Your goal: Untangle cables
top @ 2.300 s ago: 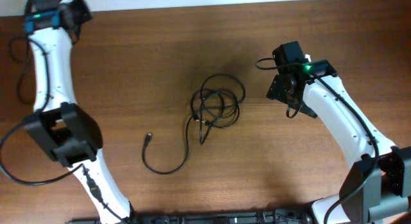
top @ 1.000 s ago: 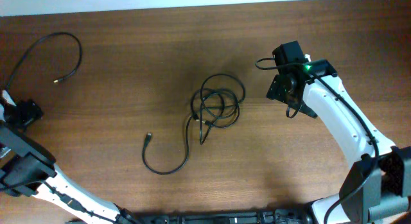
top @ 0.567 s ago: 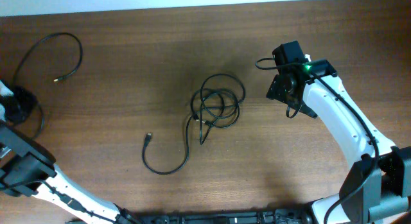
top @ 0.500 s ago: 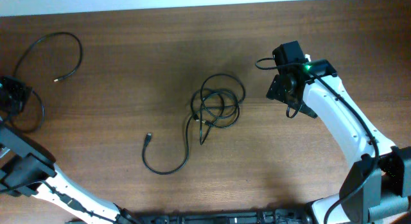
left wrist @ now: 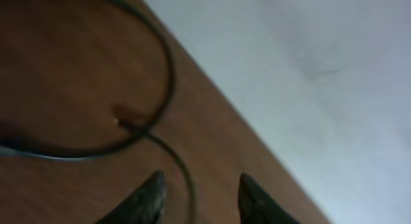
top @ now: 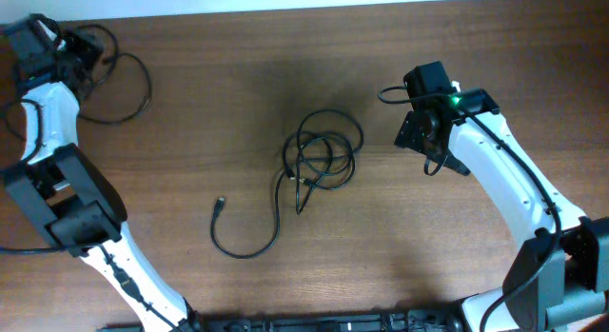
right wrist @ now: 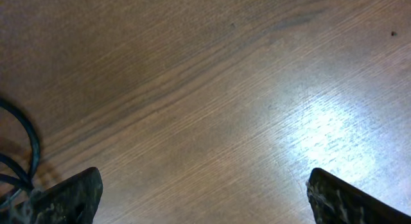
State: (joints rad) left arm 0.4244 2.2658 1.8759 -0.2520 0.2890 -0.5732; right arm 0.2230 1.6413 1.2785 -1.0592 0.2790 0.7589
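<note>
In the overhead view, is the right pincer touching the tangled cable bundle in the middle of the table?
No, the right pincer sits off to the right of the cable bundle, with bare table showing between them.

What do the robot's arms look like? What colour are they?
The left arm and right arm are smooth white tubes with chunky black joints. Thin black wires run along them. A small green light glows on the right one. The fingertips are dark.
</note>
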